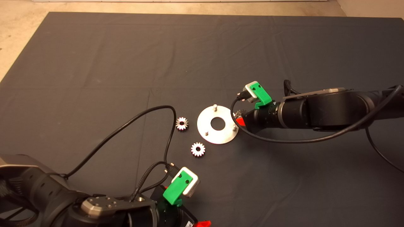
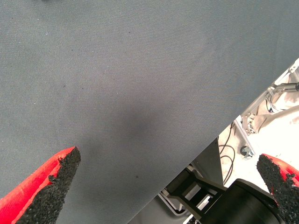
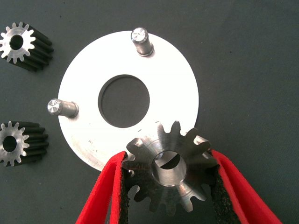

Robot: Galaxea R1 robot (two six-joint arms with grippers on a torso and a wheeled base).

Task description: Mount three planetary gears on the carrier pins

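Toothed steel gear (shiny) over pin

My worktop wears a dark grey mat with soft creases. Beyond its far edge I see pale beige floor.

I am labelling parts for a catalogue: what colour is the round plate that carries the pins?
Plain shiny silver plate, no pattern; clearest in the right wrist view.
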